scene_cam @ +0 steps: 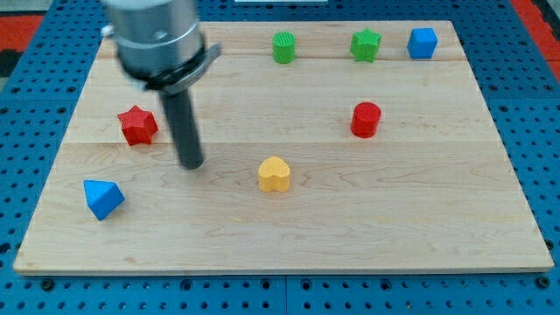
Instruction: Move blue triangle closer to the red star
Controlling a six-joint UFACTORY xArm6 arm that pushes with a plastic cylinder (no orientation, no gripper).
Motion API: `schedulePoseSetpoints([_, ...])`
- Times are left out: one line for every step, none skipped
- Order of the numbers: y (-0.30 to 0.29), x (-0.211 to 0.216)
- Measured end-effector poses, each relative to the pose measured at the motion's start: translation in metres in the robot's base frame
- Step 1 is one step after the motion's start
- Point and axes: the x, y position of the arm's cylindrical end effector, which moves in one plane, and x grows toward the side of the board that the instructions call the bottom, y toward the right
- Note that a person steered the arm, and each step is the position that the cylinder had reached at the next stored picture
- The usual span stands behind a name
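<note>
One blue triangle block (103, 199) sits at eight o'clock from my tip (192, 164), red star block (137, 125) at ten; no jaws show.

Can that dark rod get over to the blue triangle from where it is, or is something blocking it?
Probably yes. My tip sits up and to the view's right of the blue triangle, with only bare board between them. The red star lies above that path, and the yellow heart is off to the right.
</note>
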Motion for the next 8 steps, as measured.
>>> schedulePoseSetpoints([-0.055,0.055])
schedulePoseSetpoints([-0.102,0.085])
schedulePoseSetpoints([-0.106,0.066])
schedulePoseSetpoints([-0.058,0.066])
schedulePoseSetpoints([-0.029,0.056])
schedulePoseSetpoints([-0.026,0.046])
schedulePoseSetpoints([-0.056,0.068])
schedulePoseSetpoints([-0.090,0.064])
